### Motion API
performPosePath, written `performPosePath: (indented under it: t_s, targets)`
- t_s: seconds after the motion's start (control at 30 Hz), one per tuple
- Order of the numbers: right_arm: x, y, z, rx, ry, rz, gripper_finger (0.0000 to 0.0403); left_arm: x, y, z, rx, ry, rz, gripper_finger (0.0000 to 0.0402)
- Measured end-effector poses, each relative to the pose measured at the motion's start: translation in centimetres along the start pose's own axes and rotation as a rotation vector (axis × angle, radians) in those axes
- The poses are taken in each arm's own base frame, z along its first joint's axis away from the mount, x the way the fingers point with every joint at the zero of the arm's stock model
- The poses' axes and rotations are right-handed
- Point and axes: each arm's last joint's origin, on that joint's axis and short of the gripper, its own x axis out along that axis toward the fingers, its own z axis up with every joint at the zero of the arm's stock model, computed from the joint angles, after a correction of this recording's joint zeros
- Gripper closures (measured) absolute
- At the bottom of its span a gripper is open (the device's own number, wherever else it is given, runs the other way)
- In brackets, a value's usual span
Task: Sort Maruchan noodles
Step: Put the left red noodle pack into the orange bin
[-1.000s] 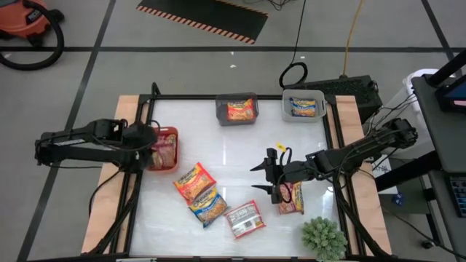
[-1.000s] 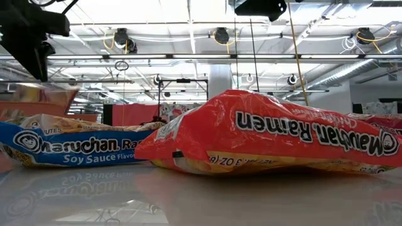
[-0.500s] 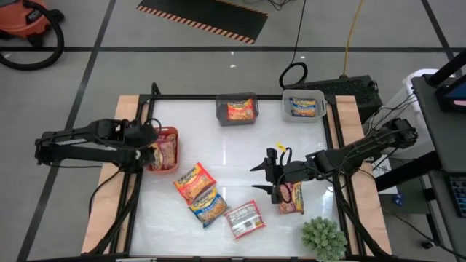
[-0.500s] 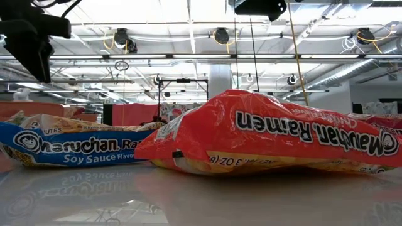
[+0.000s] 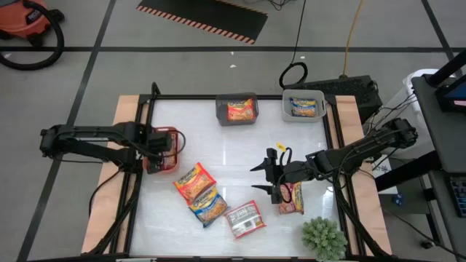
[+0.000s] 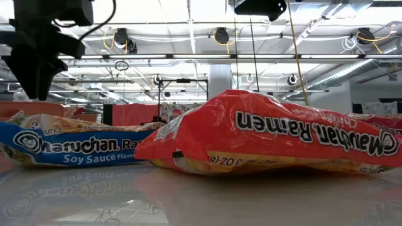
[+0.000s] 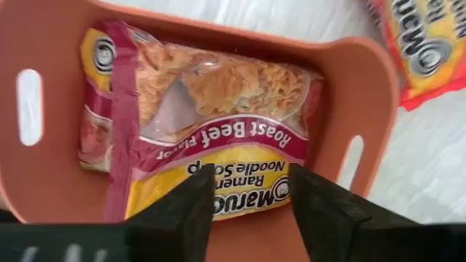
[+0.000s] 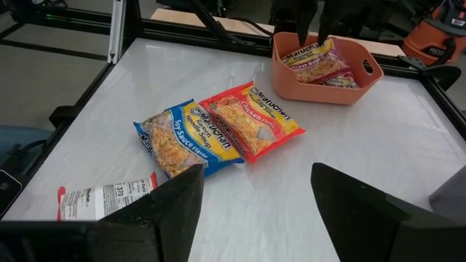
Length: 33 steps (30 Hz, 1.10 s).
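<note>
My left gripper (image 5: 166, 145) is open and hangs over the red bin (image 5: 172, 134) at the table's left. Its fingers stand above a pink-trimmed roast beef packet (image 7: 211, 138) that lies flat in the bin (image 7: 44, 44). My right gripper (image 5: 263, 178) is open and empty, right of the table's middle. A red chicken packet (image 5: 193, 182), a blue soy sauce packet (image 5: 209, 207) and a face-down packet (image 5: 245, 220) lie flat on the table. Another packet (image 5: 293, 199) lies beside the right wrist. They also show in the right wrist view: the chicken packet (image 8: 251, 127) and the soy sauce packet (image 8: 182, 142).
A grey bin (image 5: 237, 109) and a white bin (image 5: 303, 105), each with a packet inside, stand at the far edge. A small green plant (image 5: 324, 236) stands at the near right corner. A black frame (image 5: 218, 97) runs round the white table top.
My left gripper has moved down over the red bin. The packets on the table and my right arm have kept still.
</note>
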Motion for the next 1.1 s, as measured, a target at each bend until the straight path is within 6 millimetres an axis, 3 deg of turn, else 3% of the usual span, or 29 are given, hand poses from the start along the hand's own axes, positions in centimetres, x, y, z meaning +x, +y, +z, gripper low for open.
performPosePath:
  t_s: [0.3,0.8,1.1]
  targets:
    - [0.0,0.0,0.0,0.000,0.000,0.000,0.0156,1.9,0.0,1.6,-0.020,0.141,0.052,0.0306]
    - [0.0,0.0,0.0,-0.003,0.000,0.000,0.0156,3.0,2.7,2.3,-0.245,0.229,0.262,0.0309]
    - [0.0,0.0,0.0,-0.001,0.000,0.000,0.0156,3.0,4.2,2.1,-0.349,0.242,0.274,0.0309]
